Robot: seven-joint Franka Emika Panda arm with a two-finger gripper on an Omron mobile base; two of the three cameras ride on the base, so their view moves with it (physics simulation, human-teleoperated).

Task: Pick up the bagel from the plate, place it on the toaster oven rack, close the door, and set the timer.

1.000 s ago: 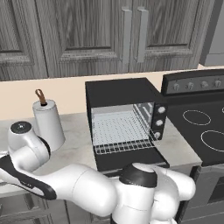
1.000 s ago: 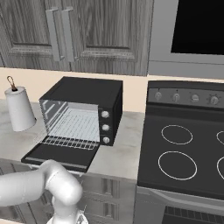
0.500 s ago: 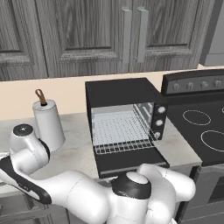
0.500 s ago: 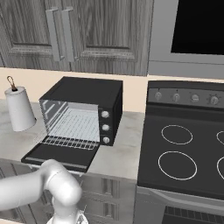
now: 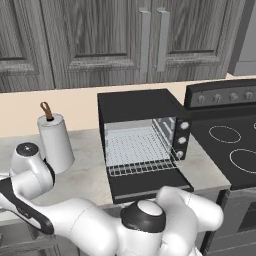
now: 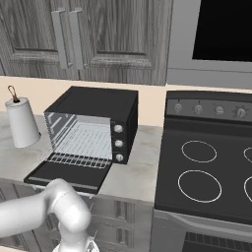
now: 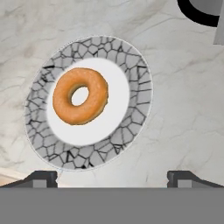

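Pincer (image 7: pixel 112 177) of mine hangs over the marble counter (image 7: pixel 183 109), tips spread wide apart, nothing between them; just beyond, the plate (image 7: pixel 131 127) lies flat on that counter, and the bagel (image 7: pixel 80 96) rests on its white middle, whole ring showing, untouched. Further on, from the base cameras, the door (image 5: pixel 147 183) lies folded down flat at the counter's front edge; behind it the toaster oven rack (image 5: pixel 137 150) sits pulled partly out of the black cavity, bare; three knobs (image 5: pixel 180 140) run down the oven's right face; a paper towel roll (image 5: pixel 56 141) stands upright to the oven's left; the stove (image 6: pixel 211 167) sits beside the oven on the other side; grey cabinets (image 5: pixel 100 40) behind.
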